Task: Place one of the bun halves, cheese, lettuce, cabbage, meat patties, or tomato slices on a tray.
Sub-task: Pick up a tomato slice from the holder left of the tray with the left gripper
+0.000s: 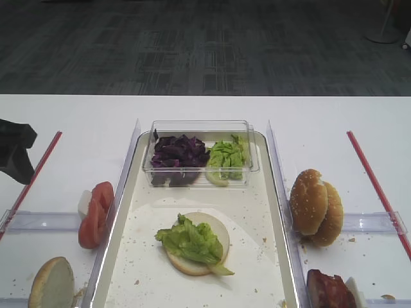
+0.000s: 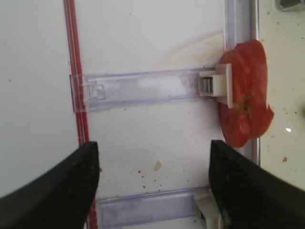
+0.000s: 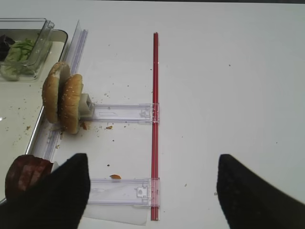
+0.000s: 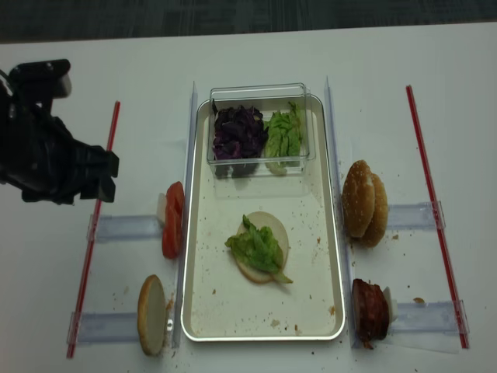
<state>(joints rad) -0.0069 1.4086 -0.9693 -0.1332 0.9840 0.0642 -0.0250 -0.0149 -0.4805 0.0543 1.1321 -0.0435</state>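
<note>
On the tray (image 1: 128, 256) lies a bun half (image 1: 217, 228) with lettuce (image 1: 189, 240) on top. Tomato slices (image 1: 95, 212) (image 2: 245, 105) stand on edge left of the tray, and another bun half (image 1: 51, 282) stands near the front left. Two bun halves (image 1: 314, 206) (image 3: 64, 98) and a meat patty (image 1: 331, 290) (image 3: 26, 174) stand to the right. A clear box holds cabbage (image 1: 178, 153) and more lettuce (image 1: 228, 157). No cheese is in view. My left gripper (image 2: 155, 186) hangs open over bare table, left of the tomato. My right gripper (image 3: 152, 191) is open and empty, right of the patty.
Clear plastic holder rails (image 1: 38, 221) (image 3: 124, 113) run out from both sides of the tray. Red strips (image 1: 38, 170) (image 3: 155, 119) lie outside them. My left arm (image 4: 46, 163) hovers at the far left. Crumbs speckle the tray and table.
</note>
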